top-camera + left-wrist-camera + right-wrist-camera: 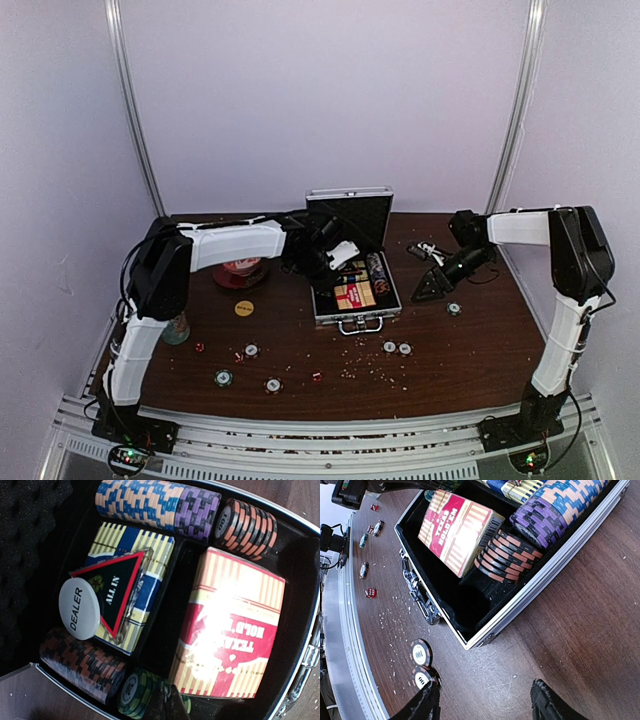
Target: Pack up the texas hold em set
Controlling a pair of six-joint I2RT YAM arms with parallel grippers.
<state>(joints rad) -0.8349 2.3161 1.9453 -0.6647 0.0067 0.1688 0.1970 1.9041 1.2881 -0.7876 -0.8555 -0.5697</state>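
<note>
The silver case (pixel 357 322) lies open at mid-table with its lid (pixel 348 212) upright. Inside are rows of chips (pixel 150 502), a red-yellow card box (pixel 230 630), a blue card box (pixel 150 587), a white dealer disc (pixel 80 608) and a black triangle (pixel 117 592). My left gripper (pixel 172 702) is shut, its tip down among the green chips (pixel 132 690) in the case's left row; nothing shows between its jaws. My right gripper (pixel 485 705) is open over bare table off the case's right front corner (pixel 480 641). Loose chips (pixel 251 350), red dice (pixel 199 347) and a yellow disc (pixel 243 308) lie on the table.
A red-and-white bowl (pixel 240 270) stands left of the case, and a patterned cup (pixel 177 328) sits by the left arm. Two chips (pixel 420 653) lie beside my right gripper's left finger. Another chip (pixel 454 309) lies right of the case. Crumbs litter the front of the table (pixel 480 350).
</note>
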